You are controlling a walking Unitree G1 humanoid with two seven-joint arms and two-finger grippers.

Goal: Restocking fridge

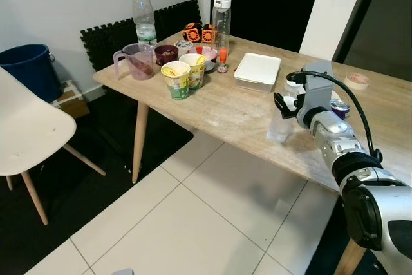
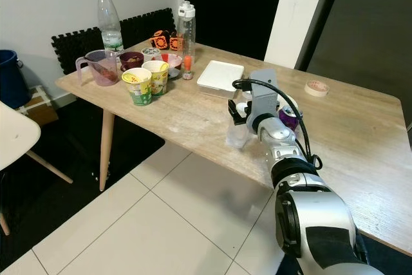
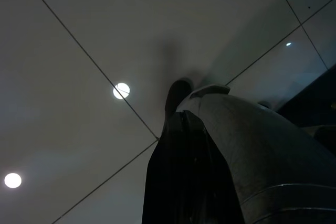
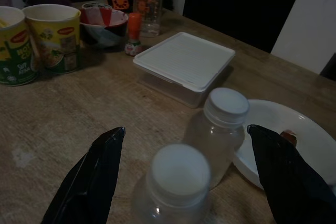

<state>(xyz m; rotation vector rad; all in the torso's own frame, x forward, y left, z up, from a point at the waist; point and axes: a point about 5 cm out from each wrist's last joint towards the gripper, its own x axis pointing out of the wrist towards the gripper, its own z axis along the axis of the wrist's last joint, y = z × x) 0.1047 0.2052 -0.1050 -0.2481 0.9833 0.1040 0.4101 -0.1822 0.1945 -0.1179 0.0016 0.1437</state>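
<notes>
The right gripper (image 4: 186,174) hung with fingers spread wide on either side of the nearer clear bottle (image 4: 176,187) on the tabletop (image 1: 225,117); the left gripper's state could not be told.

We see two clear bottles with white caps, near bottle (image 4: 176,184) and far bottle (image 4: 220,129), upright, touching, on the desk (image 4: 89,103).

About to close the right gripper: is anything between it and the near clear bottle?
Nothing visible. The right gripper is open, with the near bottle between its fingers. A second bottle stands just behind it, beside the white plate.
</notes>
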